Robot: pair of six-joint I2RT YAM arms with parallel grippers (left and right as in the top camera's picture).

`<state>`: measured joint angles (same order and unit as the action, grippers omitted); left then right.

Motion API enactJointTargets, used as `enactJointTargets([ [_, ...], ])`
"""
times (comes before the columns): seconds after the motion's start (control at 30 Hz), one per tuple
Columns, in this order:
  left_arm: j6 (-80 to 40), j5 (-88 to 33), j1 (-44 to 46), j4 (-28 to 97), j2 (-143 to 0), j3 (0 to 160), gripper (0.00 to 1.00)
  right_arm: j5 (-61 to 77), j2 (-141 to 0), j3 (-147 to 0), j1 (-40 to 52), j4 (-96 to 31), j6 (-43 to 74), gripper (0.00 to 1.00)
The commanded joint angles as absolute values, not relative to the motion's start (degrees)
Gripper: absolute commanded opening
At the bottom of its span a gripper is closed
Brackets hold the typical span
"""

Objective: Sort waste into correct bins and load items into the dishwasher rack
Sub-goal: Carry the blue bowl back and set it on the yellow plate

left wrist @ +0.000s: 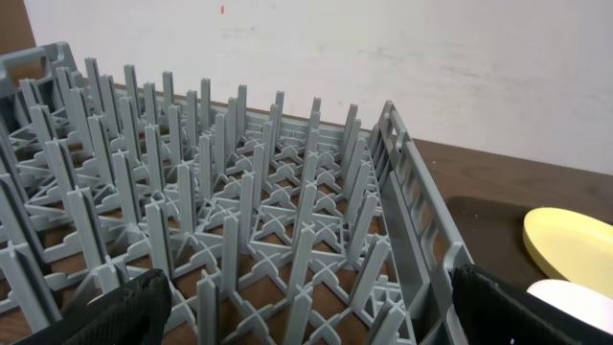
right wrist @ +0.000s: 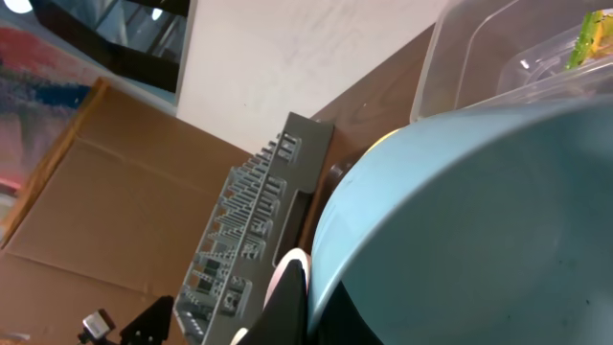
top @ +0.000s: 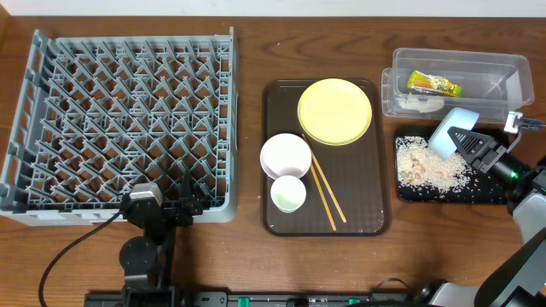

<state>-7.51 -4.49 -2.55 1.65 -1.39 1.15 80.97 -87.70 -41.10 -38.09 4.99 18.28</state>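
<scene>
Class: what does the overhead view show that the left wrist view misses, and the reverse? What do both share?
Only overhead: clear tub with snack wrapper, black tray of food scraps, chopsticks, light blue bowl in the right gripper. Only left wrist: most of the pale wall. Both: dishwasher rack, yellow plate.

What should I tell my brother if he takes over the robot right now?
The left pincer is open at the rack's near edge. The right pincer is shut on the light blue bowl, tilted above the black tray.
Done: wrapper and tissue in the clear tub, rice scraps in the black tray.
To do: the rack is empty; load that bowl plus the yellow plate, white bowl, cup and chopsticks from the brown tray.
</scene>
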Motion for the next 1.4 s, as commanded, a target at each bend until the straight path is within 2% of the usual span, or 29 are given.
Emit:
enactJointTargets([
  [0.0,-7.6,-5.3,-2.4,3.6,-1.4,0.2,0.95,79.0,-87.0,-41.4,-36.0,5.0,18.9,0.01],
  [0.2,-7.6,-5.3,-2.4,3.6,-1.4,0.2,0.95,79.0,-85.2,-41.7,-26.1,8.5,20.9,0.01],
  [0.33,-7.6,-5.3,-2.4,3.6,-1.4,0.2,0.95,72.1,-82.9,-42.1,-17.8,10.3,23.4,0.02],
  [0.5,-7.6,-5.3,-2.4,3.6,-1.4,0.2,0.95,56.1,-82.0,-42.2,-5.6,10.3,23.1,0.02],
  [0.63,-7.6,-5.3,-2.4,3.6,-1.4,0.2,0.95,41.9,-82.0,-43.6,4.2,8.4,17.3,0.01],
  [0.8,-7.6,-5.3,-2.4,3.6,-1.4,0.2,0.95,22.8,-82.1,-50.7,13.7,-5.4,6.5,0.01],
  [1.0,-7.6,-5.3,-2.4,3.6,-1.4,0.2,0.95,6.0,-83.4,-59.0,19.3,-16.8,-1.7,0.01],
  [1.37,-7.6,-5.3,-2.4,3.6,-1.4,0.2,0.95,6.7,-91.6,-59.6,20.8,-13.5,-8.9,0.01],
])
